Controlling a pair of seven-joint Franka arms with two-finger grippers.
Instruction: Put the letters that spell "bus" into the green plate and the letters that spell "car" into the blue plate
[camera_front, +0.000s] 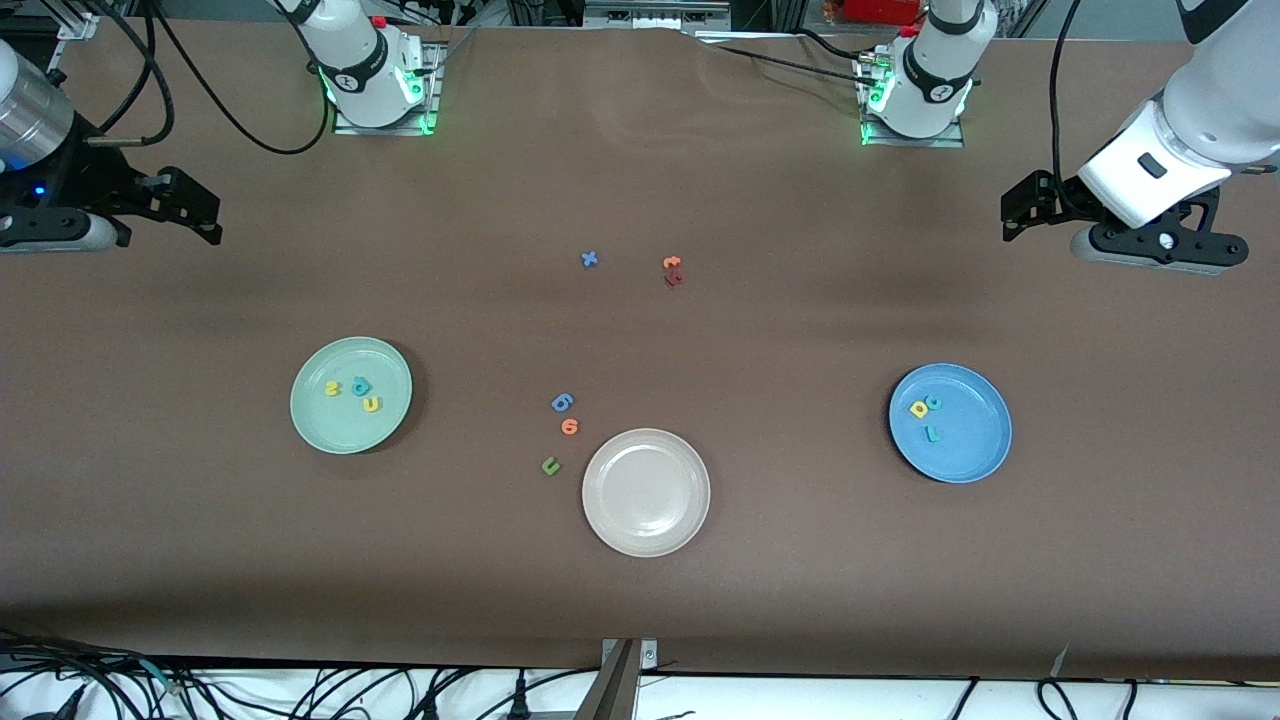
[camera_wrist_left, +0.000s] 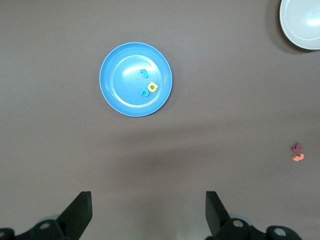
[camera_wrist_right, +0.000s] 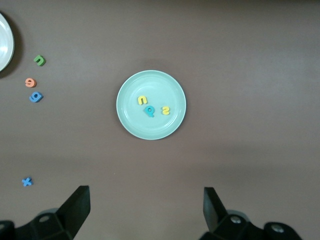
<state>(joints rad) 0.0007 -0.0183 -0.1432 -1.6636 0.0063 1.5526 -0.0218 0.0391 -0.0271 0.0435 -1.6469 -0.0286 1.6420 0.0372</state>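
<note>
Both arms were pulled back, the left waiting and the right still moving, when I checked. Left gripper hung over bare table at the left arm's end, jaws spread wide, nothing in them; its fingers framed empty tabletop in the left wrist view. Right gripper sat the same way over bare table at the right arm's end, jaws fully apart, empty, fingers visible in the right wrist view. Green plate lay flat toward the right arm's end, pale mint, round, with three small foam letters on it: yellow s, teal b just beside it, yellow u touching or nearly touching the b, a bit nearer the front camera. Blue plate lay flat toward the left arm's end, bright blue, holding the yellow a and teal c side by side, apparently touching, with the teal r lying apart from them, nearer the front camera. Beige plate was between the two, nearest the front camera, nothing on it. Loose letters on the table: blue rounded letter, orange rounded letter and dark green u in a line beside the beige plate; blue x farther from the camera near mid-table; orange letter touching a dark red letter beside that.
</note>
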